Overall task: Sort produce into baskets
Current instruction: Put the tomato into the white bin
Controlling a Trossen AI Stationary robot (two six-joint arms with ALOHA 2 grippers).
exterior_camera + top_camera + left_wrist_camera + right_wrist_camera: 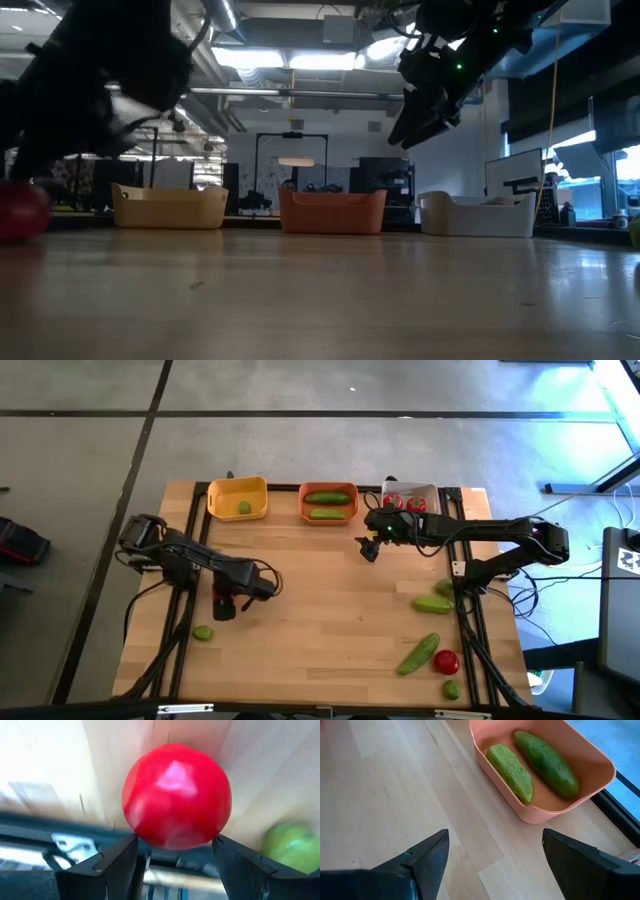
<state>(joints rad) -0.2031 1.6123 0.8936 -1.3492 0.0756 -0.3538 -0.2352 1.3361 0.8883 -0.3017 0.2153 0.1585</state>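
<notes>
My left gripper [224,607] is over the table's left half, shut on a round red tomato [176,795], which also shows in the low view [20,210]. My right gripper [368,548] is open and empty, raised above the table [425,110] in front of the orange basket [540,765]. That basket holds two green cucumbers [547,762]. The yellow basket [238,498] holds a lime [244,508]. The white basket [412,495] holds tomatoes [405,503]. All three baskets stand along the far edge. My left gripper pinches the tomato between its two fingers [117,860], one on each opposite side of it [137,827], at their free ends. The fingers slant down toward the table's near edge. Whether the tomato rests on the table or is clear of it, I cannot tell.
A loose lime [203,632] lies just near-left of my left gripper and shows in the left wrist view [295,845]. At the near right lie two cucumbers [432,603] [418,653], a tomato [446,660] and two limes [451,688] [444,588].
</notes>
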